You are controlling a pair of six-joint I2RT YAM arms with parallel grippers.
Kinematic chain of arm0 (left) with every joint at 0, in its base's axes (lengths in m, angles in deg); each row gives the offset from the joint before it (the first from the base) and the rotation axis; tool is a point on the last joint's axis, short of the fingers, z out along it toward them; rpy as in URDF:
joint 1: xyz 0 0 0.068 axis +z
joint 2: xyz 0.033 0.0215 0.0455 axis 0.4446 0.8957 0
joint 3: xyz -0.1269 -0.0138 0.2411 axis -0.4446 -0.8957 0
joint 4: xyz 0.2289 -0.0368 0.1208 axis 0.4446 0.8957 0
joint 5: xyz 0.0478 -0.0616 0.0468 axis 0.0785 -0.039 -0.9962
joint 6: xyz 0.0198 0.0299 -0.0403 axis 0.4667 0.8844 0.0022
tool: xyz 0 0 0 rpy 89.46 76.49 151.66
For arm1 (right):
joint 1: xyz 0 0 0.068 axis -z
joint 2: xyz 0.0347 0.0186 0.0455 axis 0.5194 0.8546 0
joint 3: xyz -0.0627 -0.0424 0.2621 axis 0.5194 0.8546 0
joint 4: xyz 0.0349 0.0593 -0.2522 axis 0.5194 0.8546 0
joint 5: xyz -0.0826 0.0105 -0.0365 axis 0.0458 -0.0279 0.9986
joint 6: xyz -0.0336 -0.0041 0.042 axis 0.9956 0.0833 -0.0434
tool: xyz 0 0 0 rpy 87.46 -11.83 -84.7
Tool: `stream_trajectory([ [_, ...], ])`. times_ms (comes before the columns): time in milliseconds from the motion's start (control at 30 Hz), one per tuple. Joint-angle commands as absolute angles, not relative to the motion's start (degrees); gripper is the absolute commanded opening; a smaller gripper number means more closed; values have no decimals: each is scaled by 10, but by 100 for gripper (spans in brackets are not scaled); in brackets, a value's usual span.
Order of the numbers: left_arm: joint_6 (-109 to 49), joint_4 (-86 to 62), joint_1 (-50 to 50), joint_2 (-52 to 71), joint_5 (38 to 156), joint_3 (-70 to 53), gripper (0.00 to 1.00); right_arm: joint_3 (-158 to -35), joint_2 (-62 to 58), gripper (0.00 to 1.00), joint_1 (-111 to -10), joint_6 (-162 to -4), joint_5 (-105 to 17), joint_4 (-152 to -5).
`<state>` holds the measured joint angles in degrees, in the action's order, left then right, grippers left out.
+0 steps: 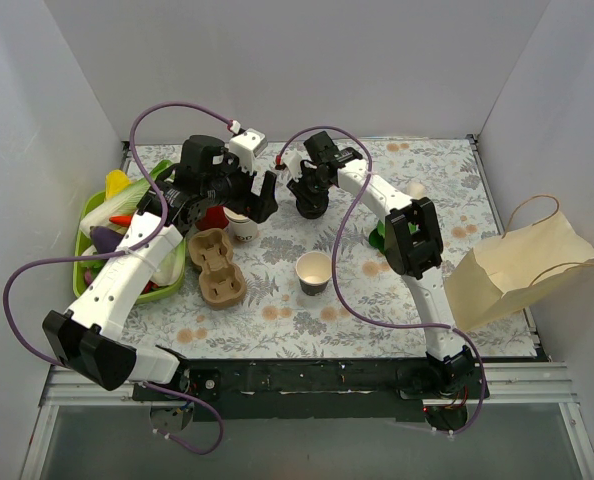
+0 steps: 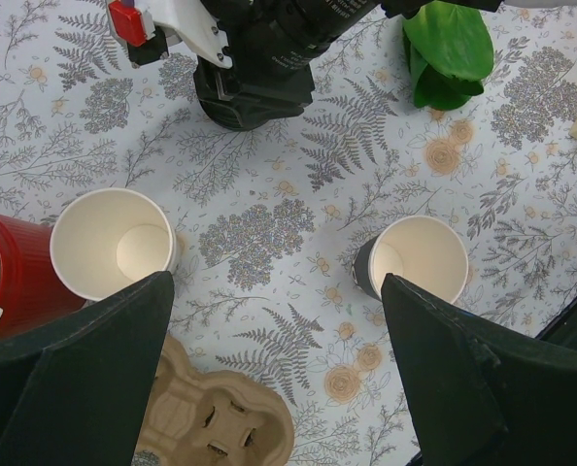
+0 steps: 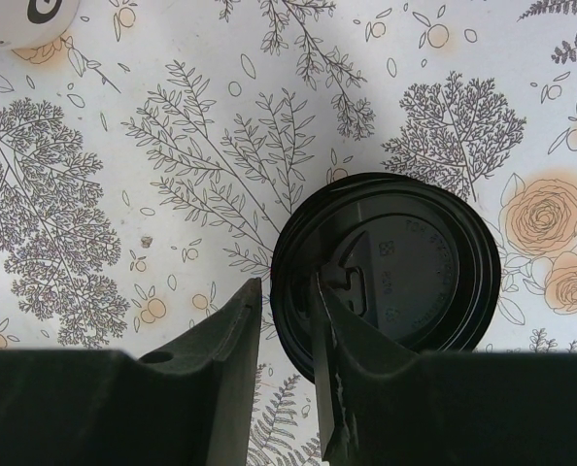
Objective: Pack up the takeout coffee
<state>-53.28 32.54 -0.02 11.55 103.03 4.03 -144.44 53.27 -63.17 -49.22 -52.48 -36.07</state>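
No lidded takeout coffee shows in any view. A loose black lid (image 3: 415, 262) lies flat on the floral tablecloth at the back centre (image 1: 310, 207). My right gripper (image 3: 286, 286) stands over its left rim, one finger outside the edge and the other on top of the lid. A narrow gap is left around the rim, and the jaws are mostly shut. A lidless cream cup (image 2: 114, 243) stands beside a red cup (image 2: 12, 272). A second lidless cup (image 2: 420, 257) with a dark wall stands mid-table. My left gripper (image 2: 276, 291) hangs wide open above the cloth between the two cups, holding nothing.
A brown pulp cup carrier (image 1: 217, 265) lies left of centre. Further left is a green basket (image 1: 82, 265) of vegetables. A brown paper bag (image 1: 512, 265) stands upright at the right edge. A green leaf (image 2: 449, 49) rests by the right arm.
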Motion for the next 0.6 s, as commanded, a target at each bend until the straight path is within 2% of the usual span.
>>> stream_trajectory([
  [0, -530, 318, 1, 112, 1040, 43, 89, -1457, 513, 34, -628, -496, -527, -371],
  [567, -532, 317, 1, 113, 1043, 39, 89, -1455, 505, 33, -622, -500, -523, -371],
])
